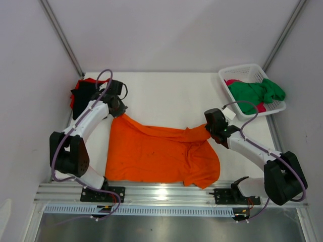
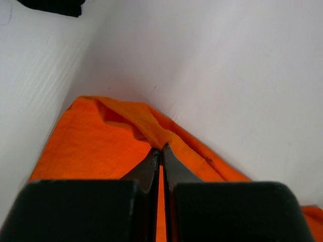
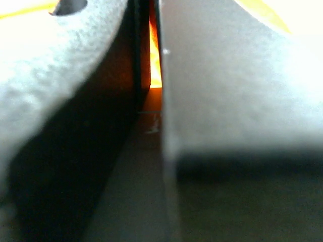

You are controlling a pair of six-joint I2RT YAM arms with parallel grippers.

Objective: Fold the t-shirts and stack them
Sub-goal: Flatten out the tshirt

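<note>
Cloth is between the jaws of both arms. One bright orange cloth t-shirt (image 1: 161, 154) lies spread on the white table (image 1: 166, 96), between the two arms and close to the near edge. Its surface is wrinkled, mostly on the right side.

The left gripper (image 1: 119, 114) sits at the far left corner of this shirt. In the left wrist view its two black fingers (image 2: 174, 171) are pressed together, and a raised fold of the orange fabric is pinched at their tips. The rest of the shirt spreads flat below and to both sides of them.

The right gripper (image 1: 209, 132) is at the far right corner, where the fabric is gathered into a narrow bunch that leads into it. The right wrist view is very close and blurred. It shows the two fingers (image 3: 227, 101) almost touching, with a thin strip of orange in the slit between them, so these jaws are also clamped on the shirt.

I count five t-shirts in all. One green t-shirt (image 1: 255, 93) and one magenta-pink t-shirt (image 1: 233, 82) lie crumpled together in the single white plastic lattice basket (image 1: 242, 68) at the far right corner. One red t-shirt (image 1: 73, 101) and one black t-shirt (image 1: 83, 95) lie together at the far left edge, just behind the left arm.
</note>
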